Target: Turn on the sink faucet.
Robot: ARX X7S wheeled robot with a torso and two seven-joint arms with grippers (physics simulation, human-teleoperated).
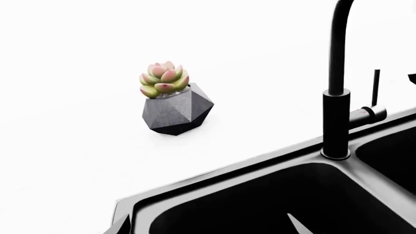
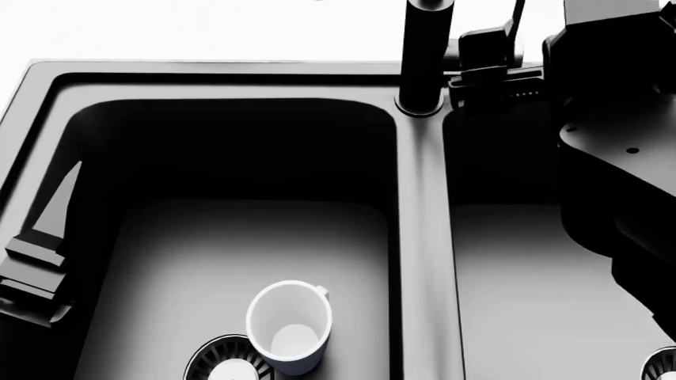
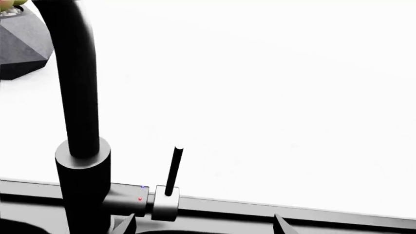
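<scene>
The matte black sink faucet (image 2: pixel 423 59) stands on the divider at the back of the dark double-basin sink (image 2: pixel 423 261). Its thin lever (image 3: pixel 174 168) points up from a side hub (image 3: pixel 165 202) on the post (image 3: pixel 81 190). My right gripper (image 3: pixel 204 228) is open, its fingertips (image 3: pixel 126 225) either side of the hub and just short of it; it also shows in the head view (image 2: pixel 488 57), beside the post. My left gripper (image 2: pixel 47 229) is open and empty over the left basin's left wall. The left wrist view shows the faucet (image 1: pixel 336 122) and its lever (image 1: pixel 375 90).
A white cup (image 2: pixel 290 323) stands in the left basin next to a round strainer drain (image 2: pixel 217 366). A second drain (image 2: pixel 662 366) is at the right basin's corner. A succulent in a grey faceted pot (image 1: pixel 175 109) sits on the white counter behind the sink.
</scene>
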